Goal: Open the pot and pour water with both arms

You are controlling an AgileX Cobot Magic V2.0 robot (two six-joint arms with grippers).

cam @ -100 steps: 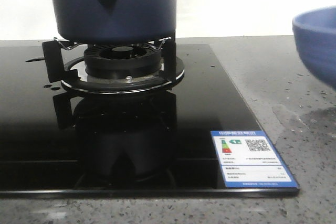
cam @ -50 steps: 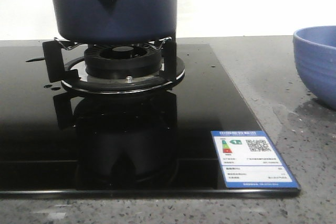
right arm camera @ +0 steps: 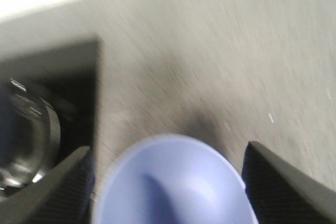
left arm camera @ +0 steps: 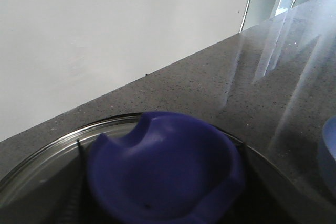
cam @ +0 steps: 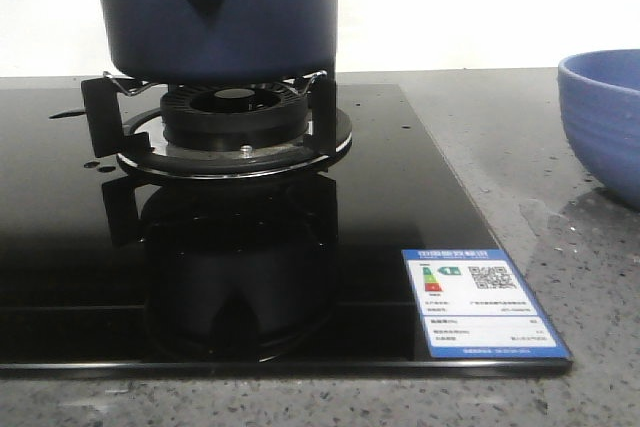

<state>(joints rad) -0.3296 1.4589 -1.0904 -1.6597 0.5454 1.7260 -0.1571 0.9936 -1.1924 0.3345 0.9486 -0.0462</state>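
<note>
Bowl lower than earlier, now resting right of stove, pot unmoved on burner, right hand spread around bowl, left hand's state unclear.

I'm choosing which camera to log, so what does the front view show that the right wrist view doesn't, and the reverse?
Only the front view shows the pot sitting on the burner, and the energy label on the hob's near right corner. Only the right wrist view shows the bowl's hollow from above, between the two dark fingers of the right gripper, which is open; that picture is blurred. Both show the bowl, the black hob and the grey counter.
</note>
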